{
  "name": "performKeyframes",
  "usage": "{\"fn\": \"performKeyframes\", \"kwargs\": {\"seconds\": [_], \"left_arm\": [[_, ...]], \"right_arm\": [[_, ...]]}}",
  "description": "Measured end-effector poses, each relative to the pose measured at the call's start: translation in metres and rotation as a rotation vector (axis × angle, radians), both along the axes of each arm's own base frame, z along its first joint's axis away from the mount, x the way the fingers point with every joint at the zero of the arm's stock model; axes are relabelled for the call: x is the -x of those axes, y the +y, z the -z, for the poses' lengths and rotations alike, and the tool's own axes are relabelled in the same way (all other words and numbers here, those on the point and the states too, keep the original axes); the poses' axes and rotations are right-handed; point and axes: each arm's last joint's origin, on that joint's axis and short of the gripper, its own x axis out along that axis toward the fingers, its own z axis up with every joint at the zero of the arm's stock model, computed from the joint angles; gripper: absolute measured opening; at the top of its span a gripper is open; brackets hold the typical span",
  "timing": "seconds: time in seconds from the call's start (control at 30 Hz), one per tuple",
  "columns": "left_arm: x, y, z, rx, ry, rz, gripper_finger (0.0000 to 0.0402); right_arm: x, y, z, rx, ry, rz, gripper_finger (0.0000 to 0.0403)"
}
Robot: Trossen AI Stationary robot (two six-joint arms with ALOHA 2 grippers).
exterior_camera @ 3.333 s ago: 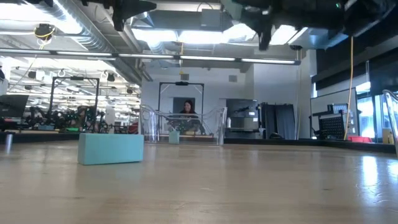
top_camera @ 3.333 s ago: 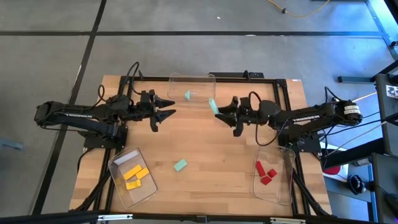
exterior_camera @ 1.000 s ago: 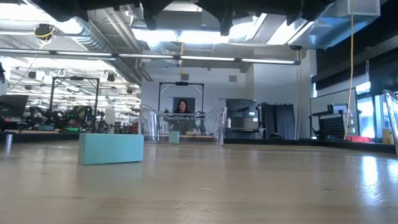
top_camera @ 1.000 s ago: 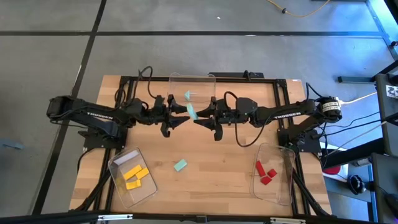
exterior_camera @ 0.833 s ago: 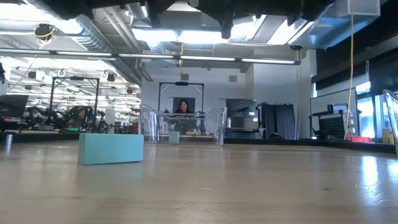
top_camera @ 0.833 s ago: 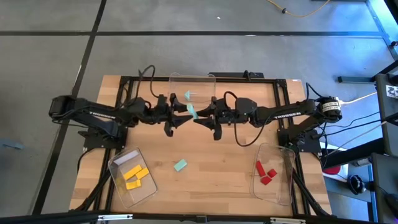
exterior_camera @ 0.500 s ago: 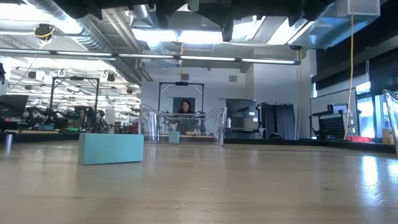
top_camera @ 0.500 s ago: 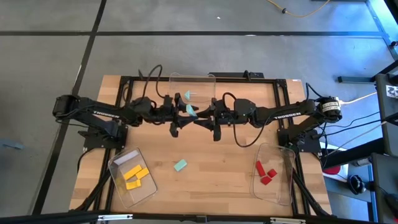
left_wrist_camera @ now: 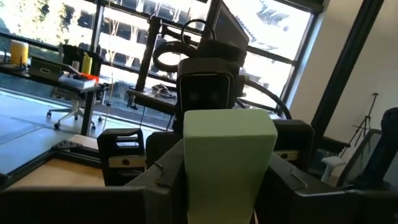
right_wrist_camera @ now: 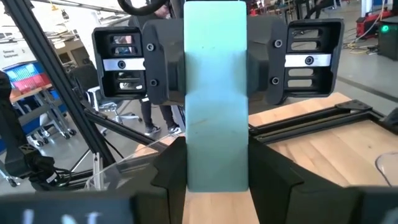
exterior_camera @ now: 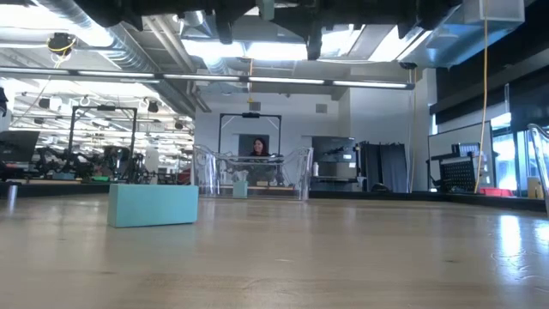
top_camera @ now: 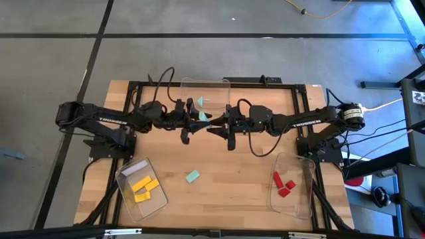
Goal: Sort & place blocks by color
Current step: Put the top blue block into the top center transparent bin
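Observation:
A mint-green bar block [top_camera: 203, 117] hangs in mid-air over the table's far middle, between both grippers. My left gripper [top_camera: 198, 120] comes from the left and my right gripper [top_camera: 210, 122] from the right, each shut on it. The left wrist view shows the block [left_wrist_camera: 229, 143] between my left gripper's [left_wrist_camera: 227, 190] fingers. In the right wrist view the block [right_wrist_camera: 215, 81] stands between my right gripper's [right_wrist_camera: 216, 171] fingers. A second mint block [top_camera: 192, 176] [exterior_camera: 153, 205] lies flat on the table. A mint wedge [top_camera: 199, 101] rests in the far clear bin [top_camera: 224, 83]. My left gripper pinches the bar between its two fingers, coming level from the table's left, the fingers crosswise to the bar. The bar is lifted clear of the table. My right gripper pinches the bar between its two fingers, level from the table's right, the fingers crosswise to the bar. The bar stands roughly upright at their tips, and the left gripper's fingers meet it from the other side.
A clear bin with yellow blocks [top_camera: 143, 188] sits at the near left, and a clear bin with red blocks [top_camera: 284, 186] at the near right. The far bin [exterior_camera: 251, 176] stands behind the handover spot. Bare wood lies around the loose mint block.
My left gripper has moved toward the table's right, up to the right gripper, until its fingers stand on both sides of the mint bar. The right gripper and the bar have moved level toward the table's middle, lifted above the table.

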Motion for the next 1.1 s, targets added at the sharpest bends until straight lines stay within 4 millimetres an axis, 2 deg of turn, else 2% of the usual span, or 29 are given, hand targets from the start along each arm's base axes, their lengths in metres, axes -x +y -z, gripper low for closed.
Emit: {"fn": "performKeyframes", "kwargs": {"seconds": [0.1, 0.2, 0.33, 0.43, 0.6, 0.73, 1.1], "left_arm": [[0.005, 0.005, -0.003, 0.006, 0.017, 0.008, 0.0119], [0.013, 0.01, -0.004, 0.007, 0.075, -0.003, 0.0119], [0.036, 0.016, -0.013, -0.034, 0.146, -0.058, 0.0119], [0.055, 0.018, -0.016, -0.055, 0.218, -0.108, 0.0119], [0.081, 0.015, -0.022, -0.054, 0.232, -0.165, 0.0119], [0.091, 0.009, -0.015, -0.04, 0.223, -0.181, 0.0119], [0.093, 0.007, -0.014, -0.032, 0.199, -0.18, 0.0119]], "right_arm": [[0.0, 0.0, 0.0, -0.027, 0.0, 0.006, 0.0141], [0.003, -0.003, -0.002, -0.074, 0.026, 0.034, 0.0214], [0.017, -0.01, -0.007, -0.111, 0.128, 0.085, 0.0318], [0.034, -0.015, -0.016, -0.108, 0.189, 0.107, 0.0361], [0.06, -0.018, -0.03, -0.089, 0.258, 0.131, 0.0377], [0.075, -0.018, -0.039, -0.062, 0.27, 0.165, 0.0379], [0.081, -0.018, -0.047, -0.037, 0.233, 0.163, 0.038]]}}
